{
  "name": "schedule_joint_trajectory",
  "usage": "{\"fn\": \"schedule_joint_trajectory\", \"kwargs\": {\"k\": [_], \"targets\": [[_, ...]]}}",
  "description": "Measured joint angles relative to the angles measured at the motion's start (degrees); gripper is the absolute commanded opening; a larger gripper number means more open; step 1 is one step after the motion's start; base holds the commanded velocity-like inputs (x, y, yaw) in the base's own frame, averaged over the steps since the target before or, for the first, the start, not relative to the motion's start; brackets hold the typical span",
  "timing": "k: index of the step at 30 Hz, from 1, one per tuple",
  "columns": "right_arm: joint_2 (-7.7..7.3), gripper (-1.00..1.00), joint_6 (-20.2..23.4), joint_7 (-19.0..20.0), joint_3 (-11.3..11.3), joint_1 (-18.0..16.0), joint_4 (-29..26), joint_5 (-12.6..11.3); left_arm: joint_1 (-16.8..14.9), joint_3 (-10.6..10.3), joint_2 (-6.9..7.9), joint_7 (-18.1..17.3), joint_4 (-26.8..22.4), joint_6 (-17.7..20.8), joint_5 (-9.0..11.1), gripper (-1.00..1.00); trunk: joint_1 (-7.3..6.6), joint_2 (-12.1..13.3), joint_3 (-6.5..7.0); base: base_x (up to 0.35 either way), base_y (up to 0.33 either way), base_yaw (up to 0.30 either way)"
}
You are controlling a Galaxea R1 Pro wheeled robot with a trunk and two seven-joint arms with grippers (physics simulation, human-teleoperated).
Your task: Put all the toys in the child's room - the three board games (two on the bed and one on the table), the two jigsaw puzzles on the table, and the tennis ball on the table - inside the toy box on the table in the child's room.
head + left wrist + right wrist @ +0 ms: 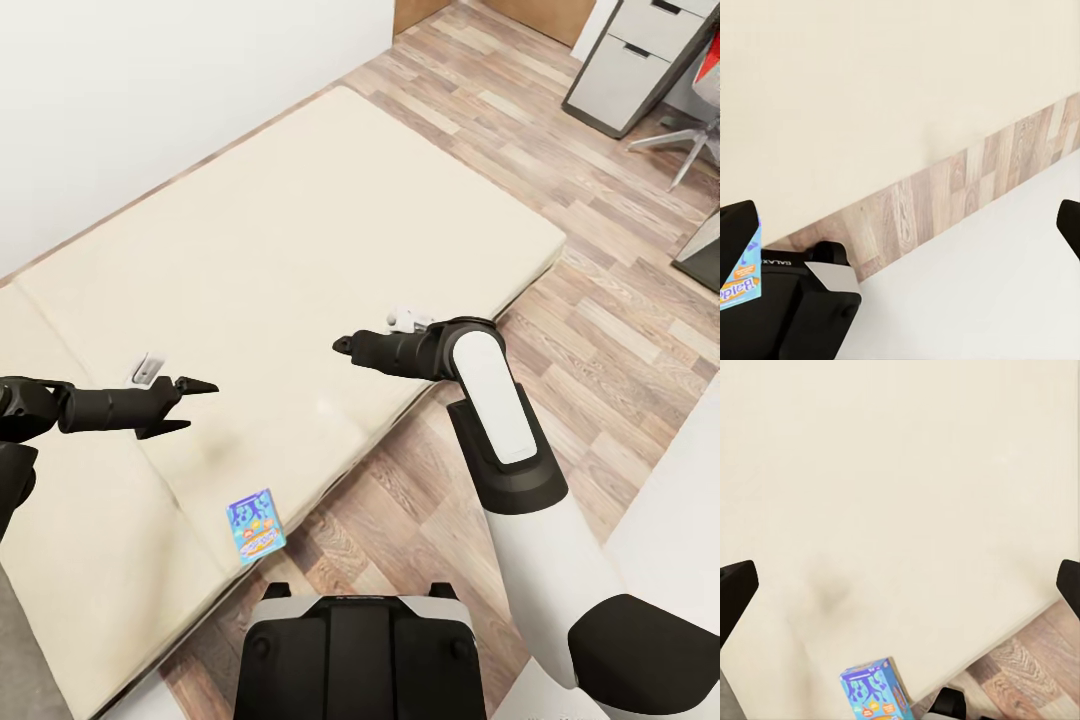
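Observation:
A small blue board game box (256,525) with colourful print lies on the cream mattress (300,230), close to the bed's near edge. The same box shows in the left wrist view (739,274) and in the right wrist view (874,694). My left gripper (198,405) hovers open over the mattress, beyond and to the left of the box, with nothing between its fingers (739,225). Further right, my right gripper (345,347) is also open and empty above the bed, its fingers (735,592) spread wide.
Wooden floor (600,330) runs along the bed's right side. A grey drawer cabinet (625,60) and a chair base (690,145) stand at the far right. A white wall (120,90) borders the bed on the left. My own base (360,650) is against the bed's near edge.

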Motion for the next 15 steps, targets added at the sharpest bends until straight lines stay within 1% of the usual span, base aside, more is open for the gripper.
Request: {"fn": "schedule_joint_trajectory", "kwargs": {"k": [6,11,15], "targets": [[0.00,1.00,0.0,0.0,0.0,0.0,0.0,0.0,0.0,0.0,0.02,0.0,0.0,0.0,0.0,1.00,0.00,0.0,0.04,-0.050,0.026,-0.026],[-0.01,1.00,-0.1,0.1,0.0,0.0,0.0,0.0,0.0,0.0,0.05,0.0,0.0,0.0,0.0,1.00,0.00,0.0,0.18,-0.097,0.073,-0.133],[0.00,1.00,-0.1,0.1,0.0,0.0,0.0,0.0,0.0,0.1,0.07,0.0,0.0,0.0,0.0,1.00,0.00,0.0,0.24,-0.027,0.022,-0.054]]}}
